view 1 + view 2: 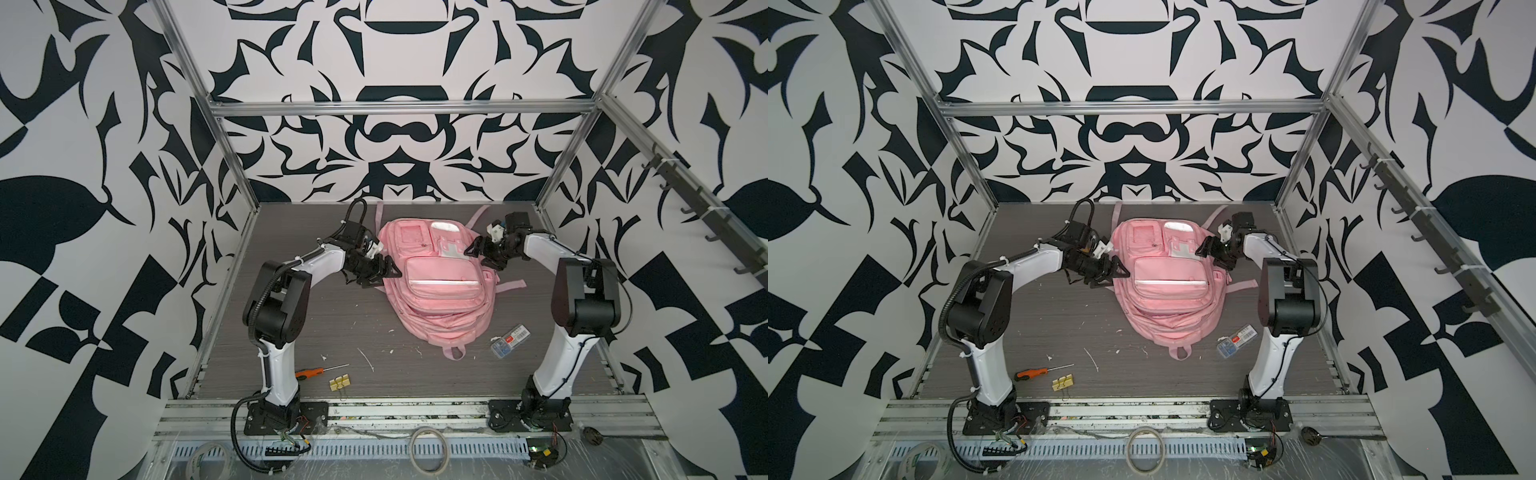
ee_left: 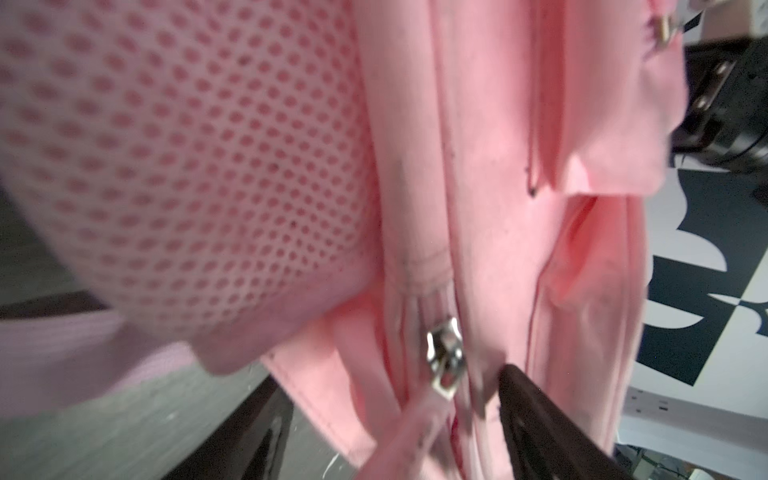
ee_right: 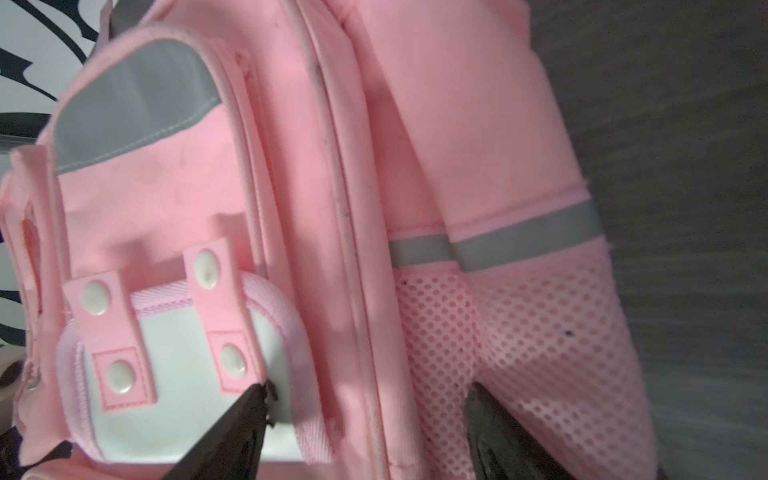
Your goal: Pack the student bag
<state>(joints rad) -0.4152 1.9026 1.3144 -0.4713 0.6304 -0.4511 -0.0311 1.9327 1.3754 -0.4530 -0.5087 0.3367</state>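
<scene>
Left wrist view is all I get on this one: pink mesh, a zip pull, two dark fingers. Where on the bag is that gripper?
Observer: In both top views the left gripper is at the left edge of the student bag, which lies flat; its fingers are apart.
Operator: And the other arm?
Observer: The right gripper is at the opposite edge, by the white-patched pocket, and is also open.
Operator: Anything loose outside the bag?
Observer: On the table lie a small clear case beside the bag and, farther left, an orange-handled screwdriver and yellow binder clips.
</scene>
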